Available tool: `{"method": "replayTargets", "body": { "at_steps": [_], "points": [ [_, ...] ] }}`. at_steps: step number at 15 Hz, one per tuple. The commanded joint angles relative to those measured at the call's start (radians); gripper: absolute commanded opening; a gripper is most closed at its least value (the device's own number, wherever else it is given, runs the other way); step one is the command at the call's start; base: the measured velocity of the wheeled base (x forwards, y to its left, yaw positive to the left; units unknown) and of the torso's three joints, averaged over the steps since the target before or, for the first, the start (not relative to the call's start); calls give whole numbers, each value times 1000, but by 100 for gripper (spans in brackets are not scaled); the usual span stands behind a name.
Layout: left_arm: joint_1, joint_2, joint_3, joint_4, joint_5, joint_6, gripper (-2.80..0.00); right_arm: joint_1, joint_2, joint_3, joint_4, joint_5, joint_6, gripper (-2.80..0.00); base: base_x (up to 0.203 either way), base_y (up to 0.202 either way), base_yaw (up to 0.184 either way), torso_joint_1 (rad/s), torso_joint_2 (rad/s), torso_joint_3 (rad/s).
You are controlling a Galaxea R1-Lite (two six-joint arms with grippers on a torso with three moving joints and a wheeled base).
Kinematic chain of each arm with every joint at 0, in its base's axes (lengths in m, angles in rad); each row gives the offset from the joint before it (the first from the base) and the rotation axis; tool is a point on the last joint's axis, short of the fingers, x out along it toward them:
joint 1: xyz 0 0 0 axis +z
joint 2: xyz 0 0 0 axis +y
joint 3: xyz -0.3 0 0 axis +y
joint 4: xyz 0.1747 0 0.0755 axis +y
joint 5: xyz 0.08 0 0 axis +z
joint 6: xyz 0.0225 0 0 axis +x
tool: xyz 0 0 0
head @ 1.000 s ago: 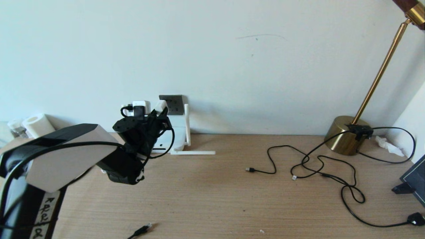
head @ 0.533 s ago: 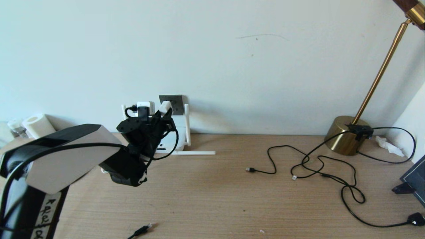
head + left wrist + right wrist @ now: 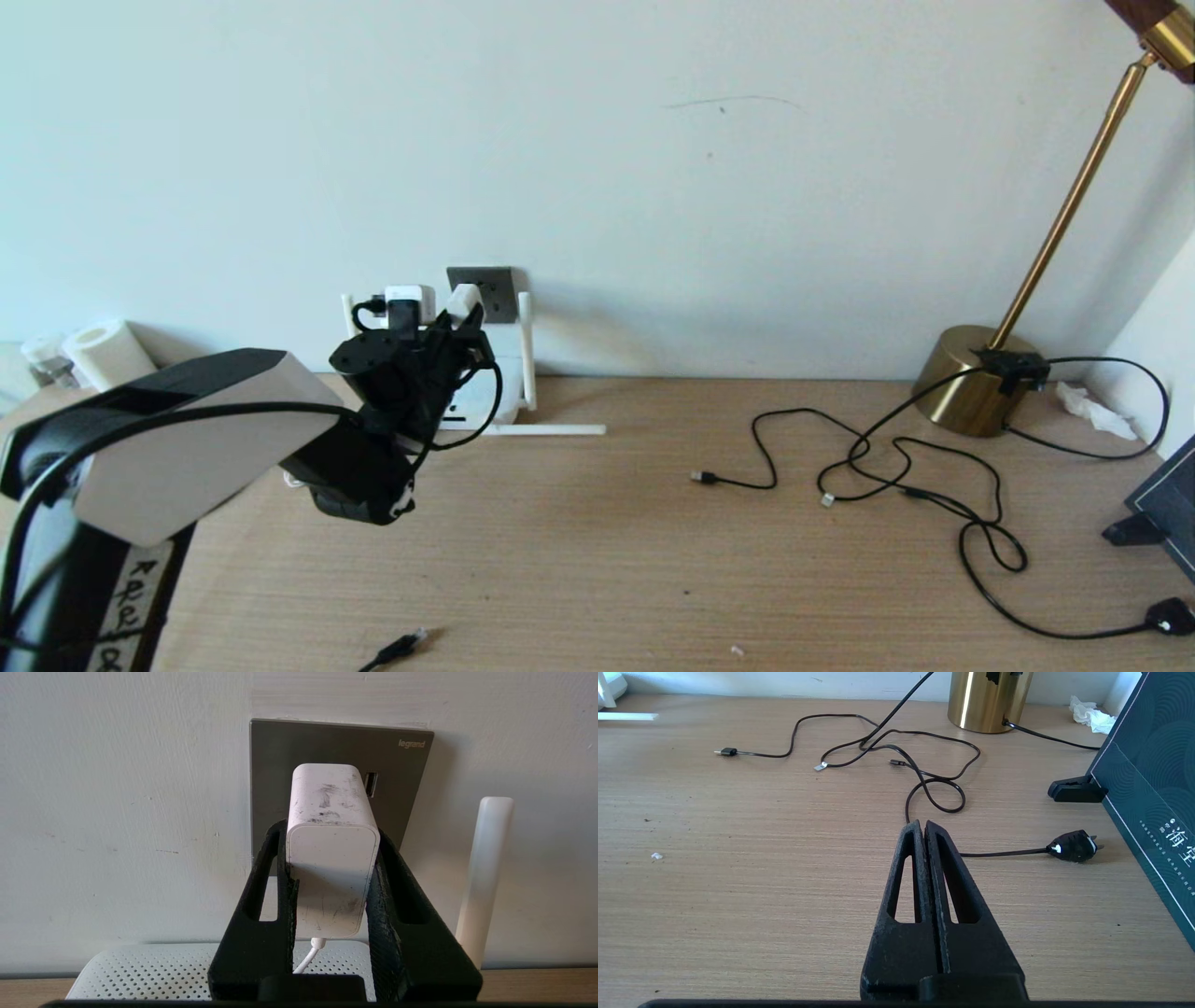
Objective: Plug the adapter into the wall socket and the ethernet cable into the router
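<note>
Your left arm reaches to the far left of the desk, wrist raised. Left gripper points at the wall, its fingers clamped on either side of the adapter. Your right gripper sits low over the desk's near right, fingers pressed together, empty.

This looks like a home or office desk corner. A wood-grain desk stands against a plain pale wall, with a brass lamp at one side, loose black cables, a white router and a dark wall socket.
</note>
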Motion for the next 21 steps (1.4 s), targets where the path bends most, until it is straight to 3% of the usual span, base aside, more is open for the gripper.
{"method": "replayTargets", "body": {
  "at_steps": [1,21],
  "points": [
    [2,0,0,-9,2,1,-280,0,0,0,-1,0,0,-280,0,0,0,0,0,0],
    [9,35,-49,-9,-4,10,-280,0,0,0,0,0,0,-280,0,0,0,0,0,0]
  ]
}}
